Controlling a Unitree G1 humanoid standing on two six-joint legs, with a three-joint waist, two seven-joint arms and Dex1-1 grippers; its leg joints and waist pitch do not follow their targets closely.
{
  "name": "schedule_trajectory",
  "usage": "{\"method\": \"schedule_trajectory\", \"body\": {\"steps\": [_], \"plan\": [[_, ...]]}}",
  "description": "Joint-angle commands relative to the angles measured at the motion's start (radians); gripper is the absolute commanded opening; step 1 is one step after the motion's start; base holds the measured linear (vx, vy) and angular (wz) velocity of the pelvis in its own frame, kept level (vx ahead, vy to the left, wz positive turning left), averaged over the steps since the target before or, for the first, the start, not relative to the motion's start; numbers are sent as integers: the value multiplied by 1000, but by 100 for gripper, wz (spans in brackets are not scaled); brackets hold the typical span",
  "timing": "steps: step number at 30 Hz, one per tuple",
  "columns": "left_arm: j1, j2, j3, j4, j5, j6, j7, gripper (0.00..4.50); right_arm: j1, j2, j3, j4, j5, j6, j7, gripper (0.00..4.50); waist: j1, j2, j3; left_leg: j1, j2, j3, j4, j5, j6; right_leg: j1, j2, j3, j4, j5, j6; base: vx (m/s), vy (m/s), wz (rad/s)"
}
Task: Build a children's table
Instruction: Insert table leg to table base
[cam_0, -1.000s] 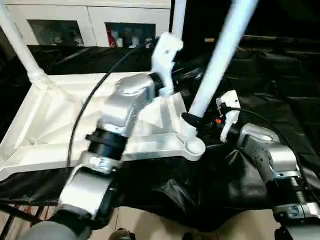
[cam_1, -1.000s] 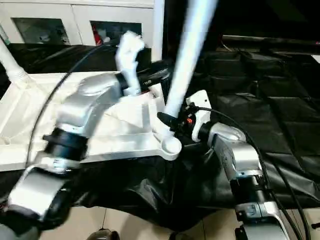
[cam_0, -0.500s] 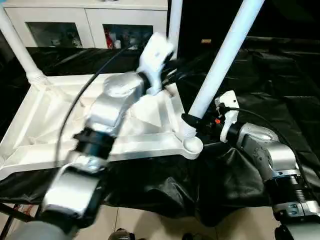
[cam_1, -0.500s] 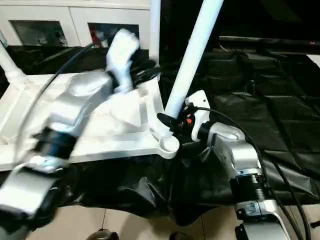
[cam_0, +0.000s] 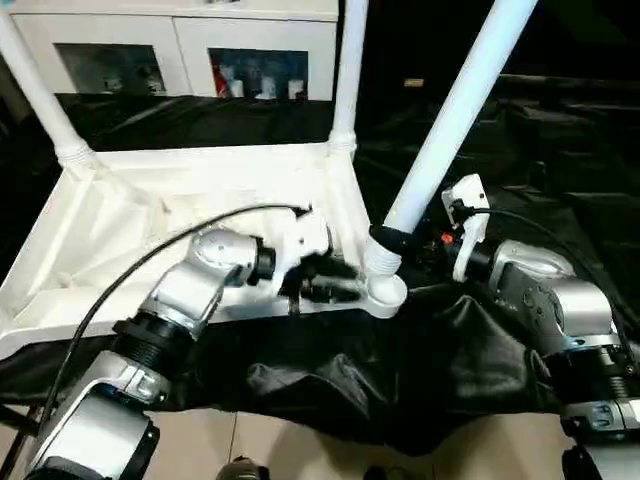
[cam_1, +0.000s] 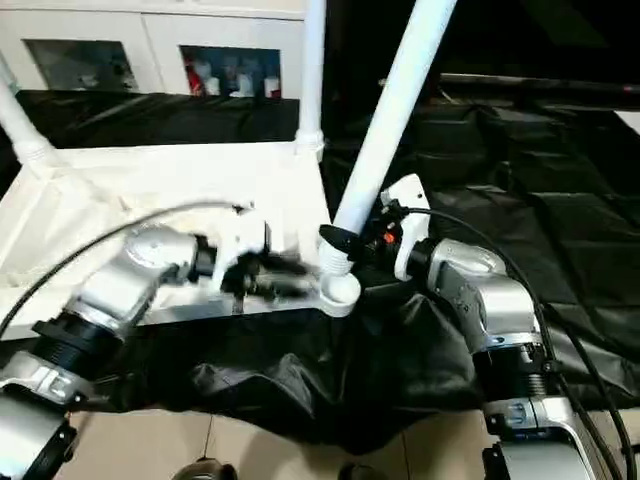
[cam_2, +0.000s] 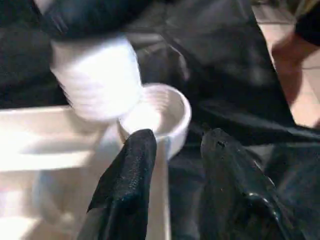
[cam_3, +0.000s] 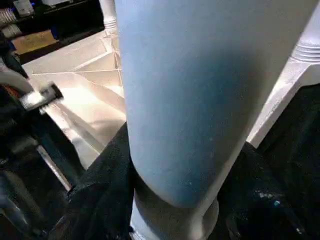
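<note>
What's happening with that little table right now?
Right gripper clamps the tilted leg at its socket. Left gripper beside the socket, holding nothing. Nothing blocking.

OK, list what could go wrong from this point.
The leg leans over the corner socket, not yet square, so it could jam or slip out. The right gripper holds it only near its base, so the long top could swing. The left gripper beside the socket might get pinched.
</note>
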Motion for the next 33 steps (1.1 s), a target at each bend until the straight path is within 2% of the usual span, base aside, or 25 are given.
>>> {"method": "schedule_trajectory", "body": {"steps": [1,3,4,7,8,11,14,16,17,20,25,29,33], "plan": [[-15,10,-24,52,46,-33,-11,179,5,-7,10,-34,9,11,6,188,-1,-6,-93,12,19,-11,-66,-190,23,62,-52,49,-73,-327,-156,0,0,0],[-20,10,-31,68,48,-35,-21,179,10,-5,11,-39,5,14,7,188,0,-6,-96,13,22,-13,-66,-181,21,62,-54,49,-67,-304,-165,0,0,0],[-23,9,-35,74,48,-34,-24,179,13,-4,12,-42,2,15,7,188,1,-1,-96,15,23,-12,-66,-180,21,61,-54,50,-67,-286,-177,0,0,0],[-29,6,-46,99,56,-39,-23,179,22,-4,18,-49,-1,21,6,188,2,-3,-96,14,23,-11,-65,-181,24,62,-53,50,-64,-269,-191,0,0,0],[-34,1,-46,122,69,-60,-5,149,24,-5,23,-51,-4,21,7,188,2,-2,-95,13,22,-12,-65,-181,26,62,-52,50,-64,-262,-193,0,0,0],[-48,-14,-38,179,96,-101,39,139,27,-3,28,-51,-8,21,5,188,2,-4,-97,13,22,-12,-64,-185,25,65,-54,49,-64,-264,-189,0,0,0],[-66,-26,-25,217,101,-111,62,104,28,-1,35,-53,-10,23,5,188,3,-6,-96,12,21,-12,-64,-182,29,64,-54,49,-67,-271,-188,0,0,0],[-68,-27,-24,220,100,-110,61,98,28,0,36,-53,-10,23,6,188,5,-5,-96,13,22,-12,-64,-180,29,64,-55,49,-66,-273,-190,0,0,0],[-71,-28,-25,226,102,-113,60,77,29,-1,41,-52,-14,21,6,188,5,-6,-96,13,23,-12,-64,-181,29,64,-56,49,-65,-271,-193,0,0,0],[-78,-30,-28,250,112,-134,62,60,30,-1,45,-52,-18,19,6,188,4,-6,-95,13,22,-12,-64,-185,30,64,-55,49,-67,-279,-192,0,0,0],[-76,-33,-25,256,112,-143,53,6,22,-6,55,-46,-24,24,13,188,4,-7,-94,13,22,-13,-65,-201,23,65,-57,47,-71,-320,-177,0,0,0],[-70,-44,4,243,78,-136,47,0,8,-30,92,-17,-61,48,25,188,4,-9,-92,14,22,-13,-65,-204,23,62,-56,47,-74,-341,-175,0,0,0],[-62,-43,11,247,71,-153,39,0,-5,-30,97,10,-77,47,10,188,4,-11,-93,13,21,-13,-64,-195,24,63,-57,47,-73,-347,-166,0,0,0]]}}
